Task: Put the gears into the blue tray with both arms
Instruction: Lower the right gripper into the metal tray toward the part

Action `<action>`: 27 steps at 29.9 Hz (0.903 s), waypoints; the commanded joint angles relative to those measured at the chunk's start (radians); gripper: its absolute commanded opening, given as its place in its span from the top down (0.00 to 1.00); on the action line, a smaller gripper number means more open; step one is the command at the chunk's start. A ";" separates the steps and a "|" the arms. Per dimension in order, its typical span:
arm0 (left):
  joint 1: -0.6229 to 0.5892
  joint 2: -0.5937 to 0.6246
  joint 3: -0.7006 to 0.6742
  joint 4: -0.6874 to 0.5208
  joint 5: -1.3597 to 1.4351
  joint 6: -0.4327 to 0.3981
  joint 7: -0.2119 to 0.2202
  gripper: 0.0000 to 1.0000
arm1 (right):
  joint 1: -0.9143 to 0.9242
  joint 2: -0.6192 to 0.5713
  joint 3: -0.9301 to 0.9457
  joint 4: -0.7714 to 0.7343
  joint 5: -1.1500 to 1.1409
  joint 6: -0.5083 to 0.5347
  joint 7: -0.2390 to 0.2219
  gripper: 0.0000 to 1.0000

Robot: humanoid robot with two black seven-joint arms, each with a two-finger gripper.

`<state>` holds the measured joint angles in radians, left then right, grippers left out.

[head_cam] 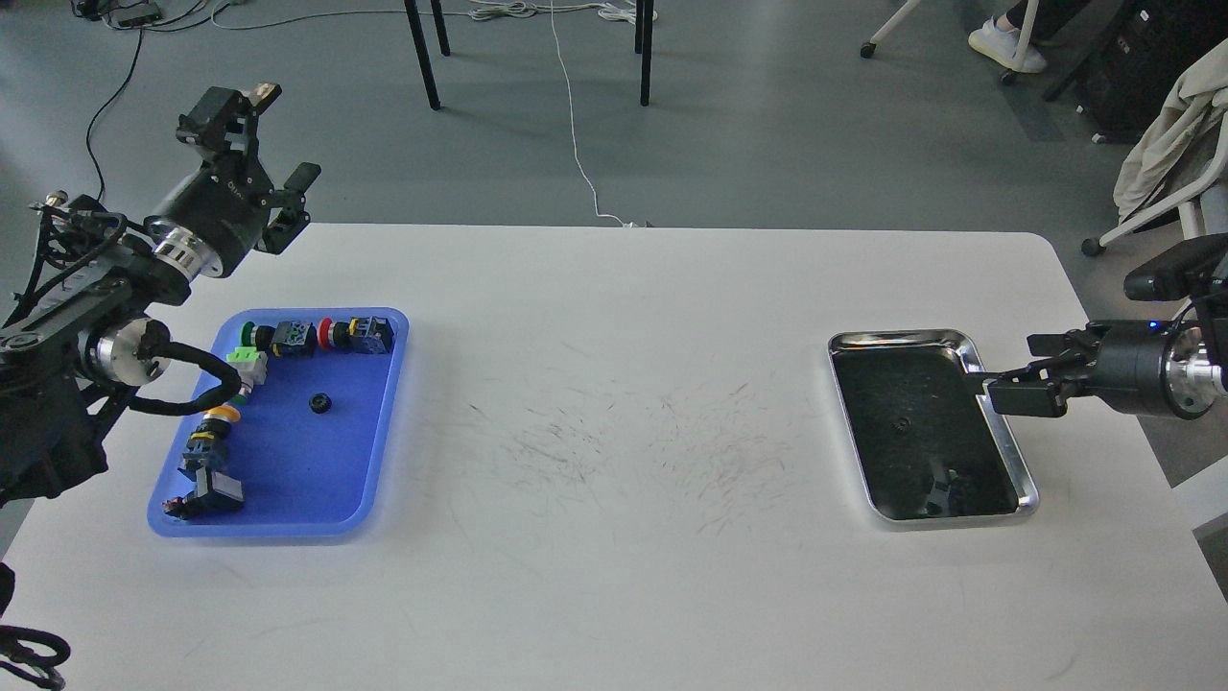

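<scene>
The blue tray [297, 470] lies at the table's left. One small black gear [319, 404] rests on its floor near the middle. A second gear [899, 423] lies inside the silver tray [1009, 459] at the right. My left gripper [264, 139] is raised beyond the blue tray's far left corner, with its fingers spread open and nothing between them. My right gripper [1009, 369] hangs low at the silver tray's right rim, pointing left toward the gear inside. Its two fingers look apart and hold nothing.
Several push-button switches [317, 336] line the blue tray's far edge and left side [206, 461]. A dark reflection [940, 489] shows near the silver tray's near end. The white table [614, 432] between the trays bears only scuff marks. A chair [1170, 163] stands off the right corner.
</scene>
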<state>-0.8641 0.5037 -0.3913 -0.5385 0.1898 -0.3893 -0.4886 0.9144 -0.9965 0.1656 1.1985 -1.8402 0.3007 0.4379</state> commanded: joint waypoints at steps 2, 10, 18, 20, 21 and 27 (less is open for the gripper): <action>0.000 0.006 0.000 0.000 -0.007 -0.002 0.000 0.02 | 0.031 0.036 -0.050 -0.020 -0.021 0.000 0.002 0.07; 0.002 0.024 -0.001 0.002 -0.009 0.000 0.000 0.02 | 0.032 0.128 -0.090 -0.096 -0.022 -0.002 0.001 0.10; 0.002 0.030 -0.001 0.002 -0.012 0.006 0.000 0.02 | 0.060 0.182 -0.133 -0.148 -0.028 0.000 0.002 0.11; 0.002 0.030 0.000 0.003 -0.013 0.007 0.000 0.02 | 0.083 0.187 -0.176 -0.148 -0.031 0.000 0.002 0.11; 0.002 0.030 -0.001 0.002 -0.013 0.007 0.000 0.02 | 0.099 0.191 -0.198 -0.149 -0.031 -0.002 0.002 0.12; 0.002 0.030 -0.001 0.002 -0.015 0.009 0.000 0.02 | 0.132 0.233 -0.245 -0.161 -0.031 -0.002 0.016 0.19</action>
<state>-0.8621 0.5339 -0.3926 -0.5363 0.1750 -0.3813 -0.4886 1.0404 -0.7856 -0.0677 1.0449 -1.8713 0.2993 0.4476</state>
